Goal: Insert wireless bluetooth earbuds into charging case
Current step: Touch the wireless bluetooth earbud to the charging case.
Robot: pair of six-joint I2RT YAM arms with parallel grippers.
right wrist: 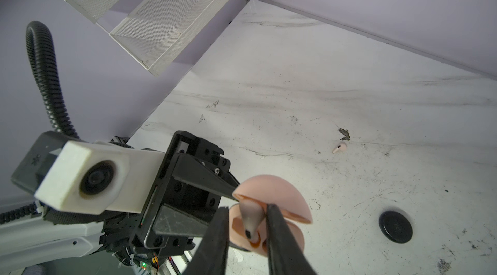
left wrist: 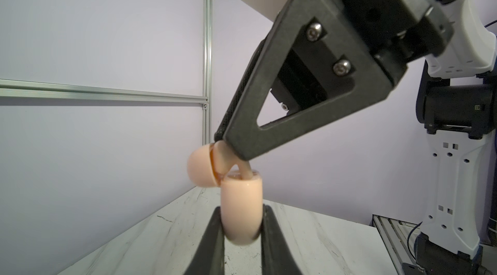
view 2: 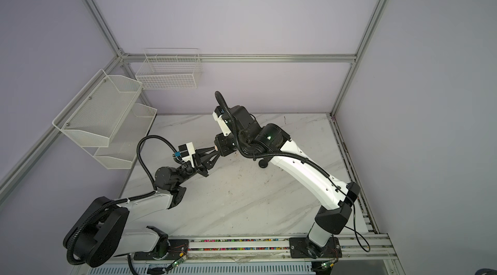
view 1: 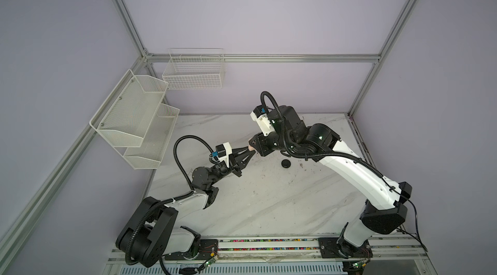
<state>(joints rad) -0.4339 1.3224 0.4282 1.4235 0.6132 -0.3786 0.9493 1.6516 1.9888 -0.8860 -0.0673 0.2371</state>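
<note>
Earbud (right wrist: 251,218) in right pincer (right wrist: 247,207), over case (right wrist: 271,193)

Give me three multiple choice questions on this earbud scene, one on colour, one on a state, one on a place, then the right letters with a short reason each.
1. What colour is the rounded plastic charging case clamped by the left gripper? A pale pink; B black; C blue.
2. How is that case's lid? A shut; B taken off; C hinged open.
3. Where is the second pale pink stemmed earbud, not the held earbud in the right gripper? A inside the case; B on the white marble tabletop; C in the left gripper.
Answers: 1 A, its pink body shows between the fingers in the left wrist view. 2 C, the lid tilts back from the body. 3 B, it lies alone on the marble in the right wrist view.
</note>
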